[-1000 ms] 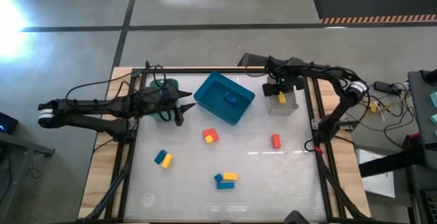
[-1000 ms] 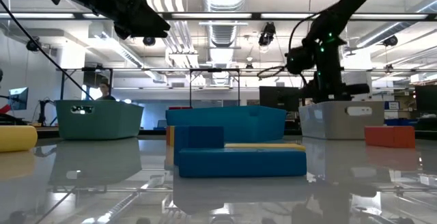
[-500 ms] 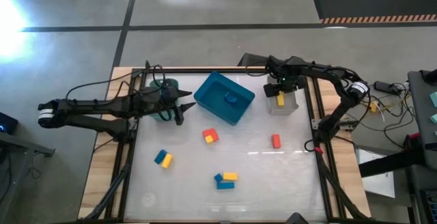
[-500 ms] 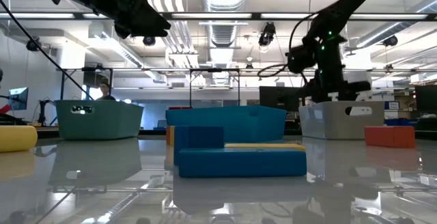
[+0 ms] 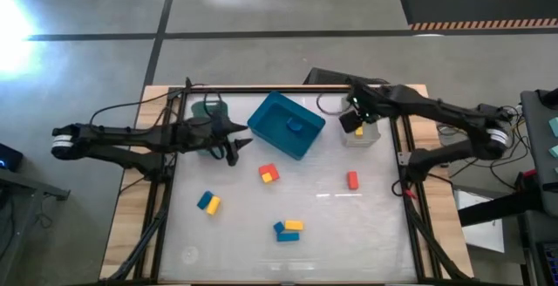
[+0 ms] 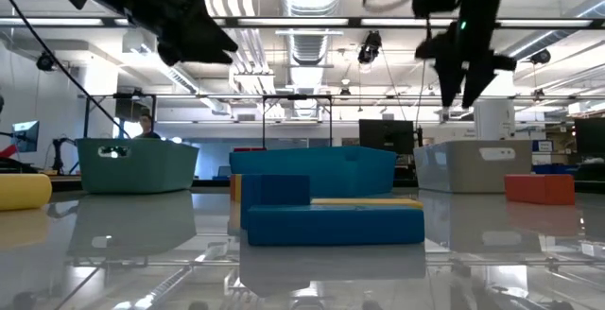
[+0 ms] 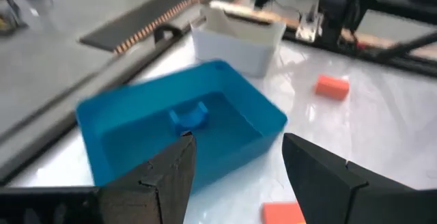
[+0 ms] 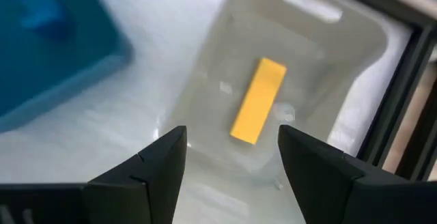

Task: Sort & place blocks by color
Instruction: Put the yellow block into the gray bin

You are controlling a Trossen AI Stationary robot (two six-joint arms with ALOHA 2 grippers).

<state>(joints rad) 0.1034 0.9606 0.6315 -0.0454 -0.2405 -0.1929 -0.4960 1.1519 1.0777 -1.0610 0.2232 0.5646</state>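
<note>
- The right gripper [image 5: 351,120] hung above the grey bin [image 5: 370,135] at the table's far right, its fingers [image 8: 147,176] spread apart with nothing between them.
- A yellow bar [image 8: 257,101] lay flat on the floor of that grey bin, directly below the parted fingers and clear of them.
- The left gripper [image 5: 241,138] was held off the table between the green bin [image 5: 209,109] and the blue bin [image 5: 286,125], pointing toward the blue one; its fingers [image 7: 162,179] stood wide and empty.
- A blue block [image 7: 188,117] sat inside the blue bin, near the middle of its floor.
- A red and yellow pair of blocks [image 5: 268,174] sat touching each other on the table just in front of the blue bin.
- A lone red block [image 5: 352,180] rested on the table in front of the grey bin, well apart from the others.
- A blue and yellow pair [image 5: 208,202] lay touching at the near left of the table.
- Near the front centre, a yellow bar and blue blocks [image 5: 287,229] were clustered together; from table height the yellow bar appeared to lie on top of a long blue bar, though the exact stacking was hard to make out.
- Whether the green bin held any blocks could not be told, as the left arm covered part of it.
</note>
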